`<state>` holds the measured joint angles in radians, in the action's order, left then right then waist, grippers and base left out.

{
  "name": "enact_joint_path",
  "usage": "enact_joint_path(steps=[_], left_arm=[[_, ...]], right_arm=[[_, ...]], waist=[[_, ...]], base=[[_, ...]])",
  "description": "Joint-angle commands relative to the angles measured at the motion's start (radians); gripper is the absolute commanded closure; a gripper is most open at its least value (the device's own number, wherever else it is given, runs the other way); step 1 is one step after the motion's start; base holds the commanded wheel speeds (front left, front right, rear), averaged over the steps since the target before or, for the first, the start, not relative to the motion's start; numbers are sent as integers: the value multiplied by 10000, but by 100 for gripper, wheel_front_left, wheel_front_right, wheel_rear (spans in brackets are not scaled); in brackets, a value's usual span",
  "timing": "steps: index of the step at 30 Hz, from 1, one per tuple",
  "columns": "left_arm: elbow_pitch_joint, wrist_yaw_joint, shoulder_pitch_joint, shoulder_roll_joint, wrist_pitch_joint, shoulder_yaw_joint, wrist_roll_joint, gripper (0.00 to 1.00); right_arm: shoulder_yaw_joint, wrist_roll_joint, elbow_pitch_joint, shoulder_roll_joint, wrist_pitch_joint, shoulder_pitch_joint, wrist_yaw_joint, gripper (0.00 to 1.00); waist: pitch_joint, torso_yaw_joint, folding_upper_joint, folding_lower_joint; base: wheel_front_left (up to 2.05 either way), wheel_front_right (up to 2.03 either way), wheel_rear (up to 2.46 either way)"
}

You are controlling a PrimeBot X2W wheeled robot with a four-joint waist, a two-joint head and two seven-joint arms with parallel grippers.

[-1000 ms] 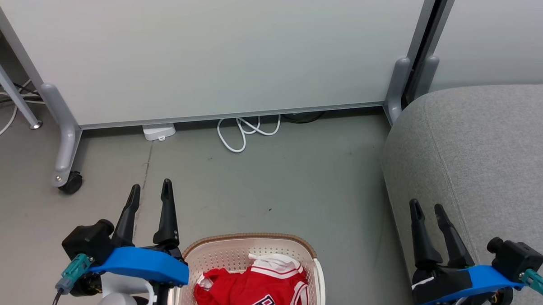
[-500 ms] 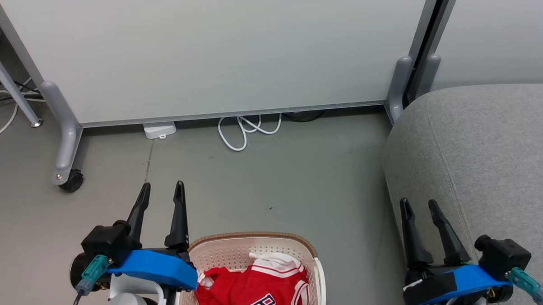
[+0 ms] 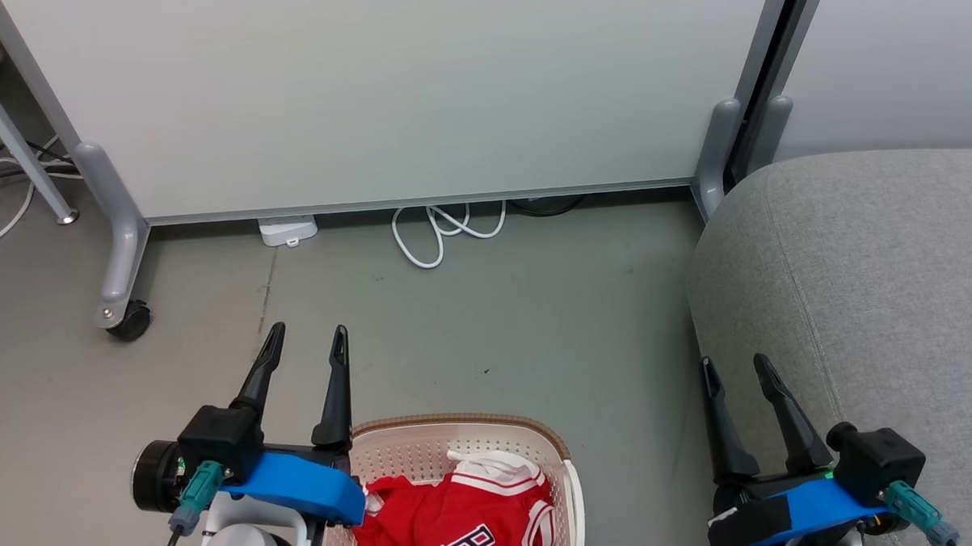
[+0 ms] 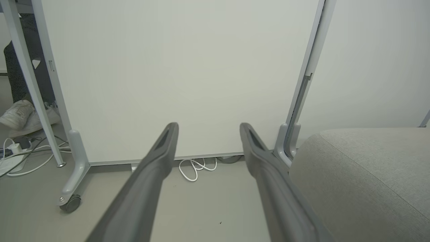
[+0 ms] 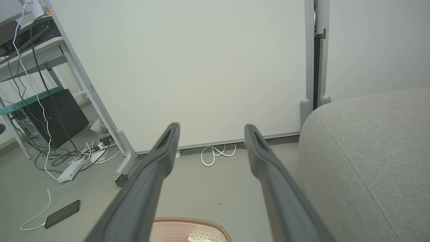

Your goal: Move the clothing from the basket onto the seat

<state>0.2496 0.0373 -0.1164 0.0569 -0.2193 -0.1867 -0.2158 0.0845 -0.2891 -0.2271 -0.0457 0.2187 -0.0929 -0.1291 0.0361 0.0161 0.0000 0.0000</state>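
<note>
Head view: the red, white-trimmed basketball clothing (image 3: 477, 519) lies bunched inside the cream perforated plastic basket (image 3: 464, 422), which stands on the grey floor (image 3: 492, 322) to the left of the large light-grey fabric seat (image 3: 858, 278). The left gripper (image 3: 308, 329) and the right gripper (image 3: 733, 362) are both spread wide and empty. Left wrist view: parted fingers (image 4: 158, 168) above the floor. Right wrist view: the basket's rim sits between the fingers, with a white scrap that is probably trim.

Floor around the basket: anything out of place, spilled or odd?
A dark phone lies on the floor, and a white cable loops loose under the partition. The clothing is bunched inside the basket; nothing spilled.
</note>
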Motion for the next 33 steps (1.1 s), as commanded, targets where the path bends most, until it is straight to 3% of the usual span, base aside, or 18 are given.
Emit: enact_joint_path(steps=[1, 23, 33], left_arm=[[-22, 42, -188, 13, -98, -53, 270, 0], [189, 49, -235, -31, -483, -365, 1846, 0], [296, 85, -246, -50, -474, -342, 1715, 0]], right_arm=[[35, 255, 33, -65, 106, -174, -23, 0], [220, 1889, -132, -72, 497, -193, -27, 0], [182, 1951, -291, -70, 474, -235, -26, 0]], waist=[[-4, -1, 0, 0], [23, 32, 0, 0], [32, 54, 0, 0]], base=[[0, 0, 0], [0, 0, 0], [0, 0, 0]])
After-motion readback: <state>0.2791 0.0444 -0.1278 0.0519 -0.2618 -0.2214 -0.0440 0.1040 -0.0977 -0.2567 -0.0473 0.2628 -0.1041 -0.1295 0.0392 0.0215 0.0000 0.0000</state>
